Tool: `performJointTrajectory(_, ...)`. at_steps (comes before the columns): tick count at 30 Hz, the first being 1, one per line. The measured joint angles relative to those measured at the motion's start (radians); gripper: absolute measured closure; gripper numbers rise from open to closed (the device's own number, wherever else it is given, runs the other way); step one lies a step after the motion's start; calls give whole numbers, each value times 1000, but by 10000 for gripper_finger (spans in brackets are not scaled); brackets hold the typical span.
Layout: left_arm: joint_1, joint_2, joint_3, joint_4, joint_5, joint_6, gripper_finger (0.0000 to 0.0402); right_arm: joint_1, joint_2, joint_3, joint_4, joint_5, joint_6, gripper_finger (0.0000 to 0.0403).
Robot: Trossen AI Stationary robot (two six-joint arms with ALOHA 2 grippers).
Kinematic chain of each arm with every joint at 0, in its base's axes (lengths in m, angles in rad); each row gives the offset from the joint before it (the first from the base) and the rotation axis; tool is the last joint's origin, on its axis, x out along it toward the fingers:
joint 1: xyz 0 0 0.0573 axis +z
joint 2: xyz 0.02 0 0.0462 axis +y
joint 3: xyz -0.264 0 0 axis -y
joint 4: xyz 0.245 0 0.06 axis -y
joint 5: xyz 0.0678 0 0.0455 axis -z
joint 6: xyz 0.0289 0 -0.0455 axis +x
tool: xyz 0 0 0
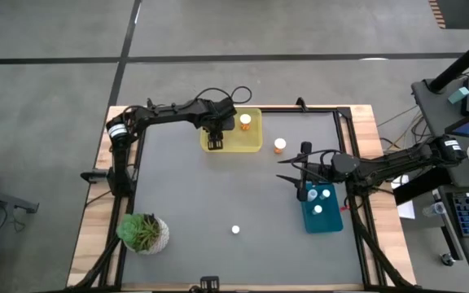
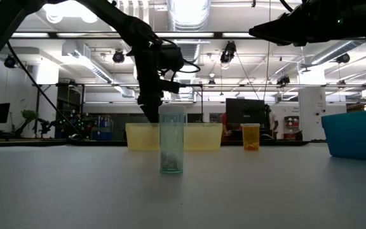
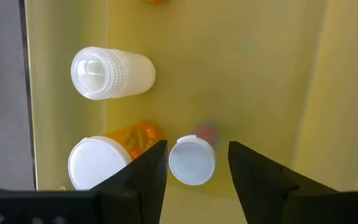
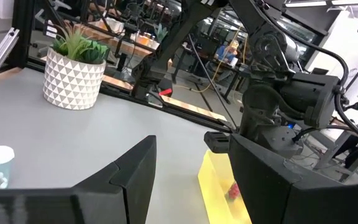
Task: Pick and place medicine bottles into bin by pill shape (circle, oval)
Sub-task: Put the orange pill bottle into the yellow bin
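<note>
Two grippers are working over the bins.
Left gripper (image 3: 192, 163) is hanging open above a small bottle (image 3: 192, 160) in the yellow bin (image 1: 251, 143), upper centre; right gripper (image 1: 290, 169) is hovering open, empty.

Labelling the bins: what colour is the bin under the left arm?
Yellow bin, translucent; clearest in the high view.

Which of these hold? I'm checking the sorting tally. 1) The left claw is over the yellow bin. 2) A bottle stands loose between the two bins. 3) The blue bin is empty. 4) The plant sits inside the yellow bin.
1) The left claw is over the yellow bin: true; a small white-capped bottle stands between its open fingers.
2) True: an orange bottle stands on the table between them.
3) False: the blue bin holds white-capped bottles.
4) False: the plant stands on the table's near left corner.
</note>
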Motion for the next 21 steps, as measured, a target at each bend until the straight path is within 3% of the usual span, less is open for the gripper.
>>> performJointTrajectory(8, -11, -23, 13, -33, -27, -1, 246, 0, 0, 0, 0, 0, 1, 209)
performJointTrajectory(21, -127, -263, 5, -26, -23, -166, 246, 0, 0, 0, -2, 0, 33, 209)
